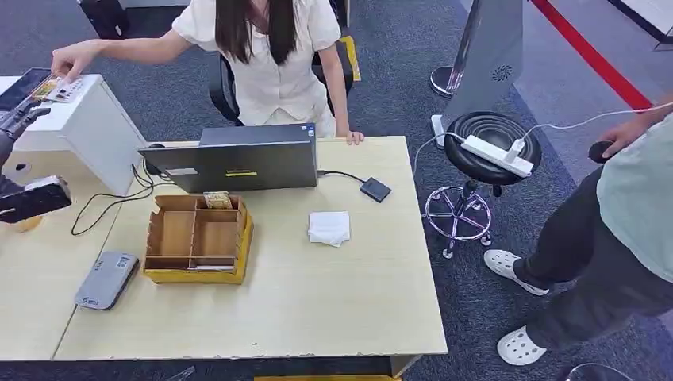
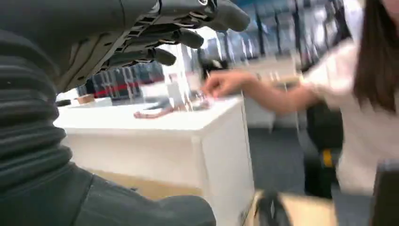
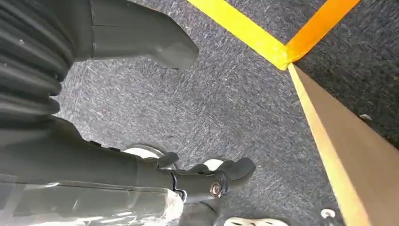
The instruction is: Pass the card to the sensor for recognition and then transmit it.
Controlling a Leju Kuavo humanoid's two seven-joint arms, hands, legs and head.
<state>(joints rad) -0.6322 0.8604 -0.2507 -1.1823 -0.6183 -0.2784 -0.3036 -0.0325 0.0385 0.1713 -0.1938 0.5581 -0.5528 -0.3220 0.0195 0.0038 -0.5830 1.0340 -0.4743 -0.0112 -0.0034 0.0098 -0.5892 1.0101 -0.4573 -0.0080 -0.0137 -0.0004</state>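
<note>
A card (image 1: 62, 89) lies on the white stand (image 1: 95, 127) at the far left, under the fingertips of a seated person's hand (image 1: 74, 58). My left hand (image 1: 19, 119) is raised just short of the stand, fingers stretched out and holding nothing. In the left wrist view its dark fingers (image 2: 160, 35) reach toward the stand's top (image 2: 155, 123), where the person's hand (image 2: 226, 83) touches blurred flat items. A small black sensor box (image 1: 375, 190) is cabled to the laptop (image 1: 238, 159). My right hand (image 3: 207, 181) hangs over grey carpet, empty, thumb apart from the fingers.
On the wooden desk (image 1: 333, 309) stand a compartmented cardboard tray (image 1: 198, 238), a grey device (image 1: 106, 279) and a white folded cloth (image 1: 329, 228). A black stool (image 1: 476, 159) carries a power strip. A second person (image 1: 611, 238) stands at the right.
</note>
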